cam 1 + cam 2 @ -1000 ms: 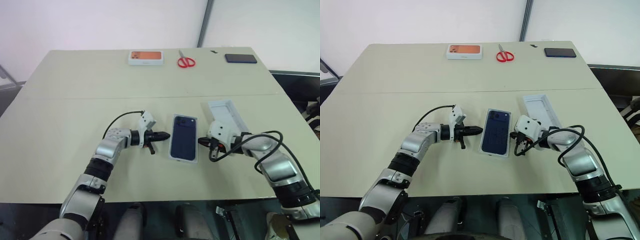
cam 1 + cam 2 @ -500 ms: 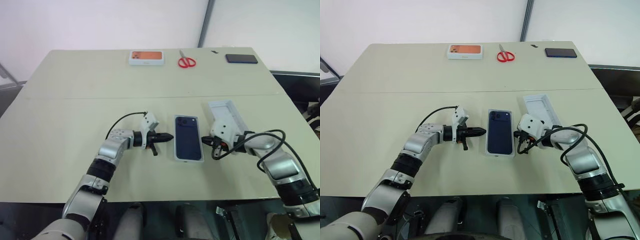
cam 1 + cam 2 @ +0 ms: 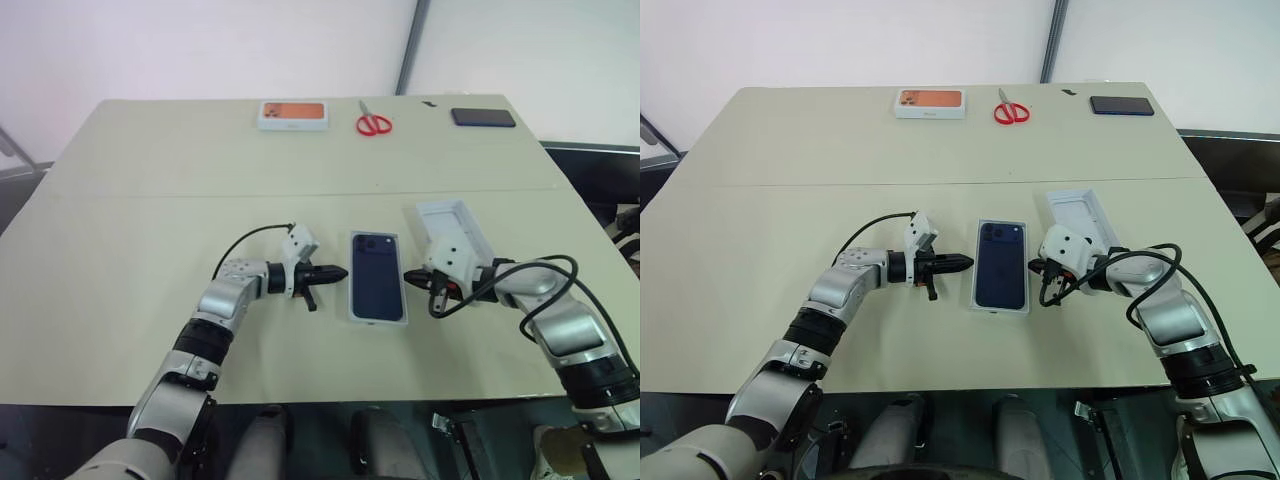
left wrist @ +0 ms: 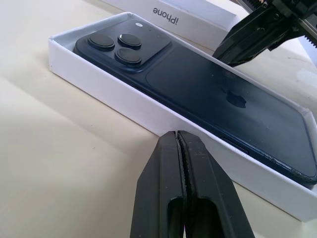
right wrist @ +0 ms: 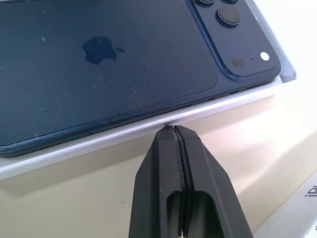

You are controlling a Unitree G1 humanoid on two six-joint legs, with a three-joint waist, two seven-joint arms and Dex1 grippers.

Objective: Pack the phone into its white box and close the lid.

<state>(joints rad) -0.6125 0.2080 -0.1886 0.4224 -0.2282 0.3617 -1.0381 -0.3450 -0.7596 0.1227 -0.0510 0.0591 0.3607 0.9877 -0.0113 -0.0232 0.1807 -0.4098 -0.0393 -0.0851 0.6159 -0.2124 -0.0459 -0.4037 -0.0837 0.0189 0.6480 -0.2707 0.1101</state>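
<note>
Phone [image 3: 377,283]: lying back-up inside the box, camera cluster at the far end, middle of the bench's near half.
Box [image 3: 353,315]: shallow white tray around the phone, flat on the bench [image 3: 120,250], long sides running near to far.
Lid [image 3: 447,228]: just right of the box, hollow side up, slightly skewed; near end under the right wrist.
Left gripper [image 3: 338,272]: left of the box, pointing level toward its long side; jaws pressed shut, holding nothing, tip just short of the box wall.
Left arm: reaching in from the near-left, forearm angled up toward the box, wrist bent to the right.
Right gripper [image 3: 410,277]: right of the box, pointing left and slightly down at its other long side; jaws shut, empty, tip at the box's rim, contact not clear.
Right arm: coming from the near-right corner, elbow out to the right, forearm running left toward the box, black cable looping beside it.
Orange-pictured box [image 3: 293,115]: far beyond the phone, near the bench's far edge.
Scissors [image 3: 373,122]: red-handled, just right of the orange-pictured box.
Black slab [image 3: 483,117]: at the far right corner, well apart from the lid.
</note>
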